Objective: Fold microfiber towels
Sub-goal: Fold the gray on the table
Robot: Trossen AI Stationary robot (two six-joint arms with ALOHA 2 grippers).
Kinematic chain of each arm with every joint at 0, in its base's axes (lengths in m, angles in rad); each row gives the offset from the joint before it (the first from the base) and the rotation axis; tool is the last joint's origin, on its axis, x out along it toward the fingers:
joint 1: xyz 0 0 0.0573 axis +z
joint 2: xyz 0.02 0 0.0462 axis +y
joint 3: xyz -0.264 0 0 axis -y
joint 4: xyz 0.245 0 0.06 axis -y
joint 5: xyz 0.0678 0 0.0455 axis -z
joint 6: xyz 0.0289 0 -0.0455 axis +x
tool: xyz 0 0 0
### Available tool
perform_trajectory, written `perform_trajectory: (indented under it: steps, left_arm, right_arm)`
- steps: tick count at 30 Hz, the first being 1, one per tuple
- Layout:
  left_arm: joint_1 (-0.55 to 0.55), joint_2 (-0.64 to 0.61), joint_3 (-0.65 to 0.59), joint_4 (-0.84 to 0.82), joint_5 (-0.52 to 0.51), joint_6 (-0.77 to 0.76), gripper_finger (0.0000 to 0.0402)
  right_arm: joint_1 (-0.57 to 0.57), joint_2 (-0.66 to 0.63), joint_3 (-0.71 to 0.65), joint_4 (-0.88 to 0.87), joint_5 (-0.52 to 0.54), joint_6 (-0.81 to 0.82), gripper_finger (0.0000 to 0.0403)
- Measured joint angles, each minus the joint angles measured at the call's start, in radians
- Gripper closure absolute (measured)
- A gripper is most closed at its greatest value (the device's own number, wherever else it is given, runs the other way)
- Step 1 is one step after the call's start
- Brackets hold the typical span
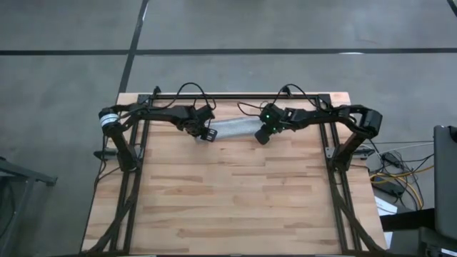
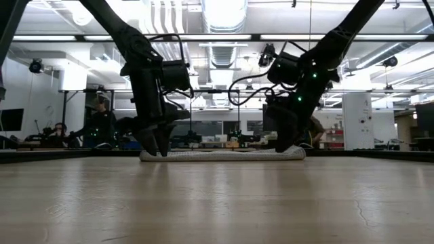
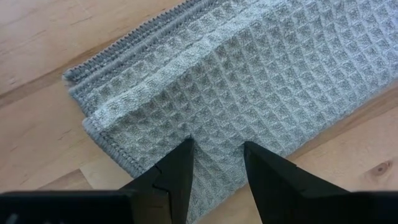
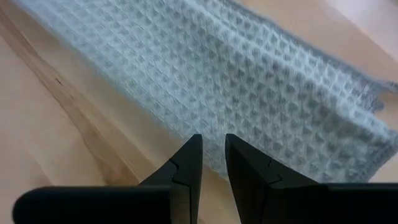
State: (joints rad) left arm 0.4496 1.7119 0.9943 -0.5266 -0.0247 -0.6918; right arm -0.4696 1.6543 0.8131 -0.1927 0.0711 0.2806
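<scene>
The light grey-blue waffle-textured towel (image 1: pixel 235 127) lies folded into a narrow strip, flat on the table at its far middle. It also shows in the low view (image 2: pixel 224 154). My left gripper (image 1: pixel 208 135) stands at the strip's left end and my right gripper (image 1: pixel 262 135) at its right end. Both point down at the table, as the low view shows for the left gripper (image 2: pixel 161 150) and the right gripper (image 2: pixel 288 148). Each is at the towel's near long edge. No tag shows. My left gripper (image 3: pixel 216 146) is part open at the towel's near long edge (image 3: pixel 214 134) close to its left end corner, nothing pinched between the two fingers. The fingers come from above, slanting from the near side. The towel lies on the table. My right gripper (image 4: pixel 212 140) pinches the towel's near long edge (image 4: pixel 211 124) a little in from its right end, with a narrow gap between the fingers. The fingers come from above, slanting from the near side. The towel rests flat on the table.
The wooden table (image 1: pixel 228 200) lies bare in front of the towel. A dark frame rail (image 1: pixel 235 97) runs along the far edge, with frame legs at both sides. People and benches show in the room behind (image 2: pixel 102 125).
</scene>
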Motion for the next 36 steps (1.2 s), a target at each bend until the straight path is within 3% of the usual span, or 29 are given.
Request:
perform_trajectory:
  steps: [24, 36]
  left_arm:
    - [-0.013, 0.000, 0.000, -0.001, 0.038, 0.018, 0.0252]
    - [-0.089, 0.000, 0.000, -0.020, 0.027, 0.043, 0.0252]
  right_arm:
    - [-0.021, -0.002, -0.083, 0.053, -0.065, 0.057, 0.0335]
    - [0.035, -0.001, -0.081, 0.036, -0.065, 0.109, 0.0335]
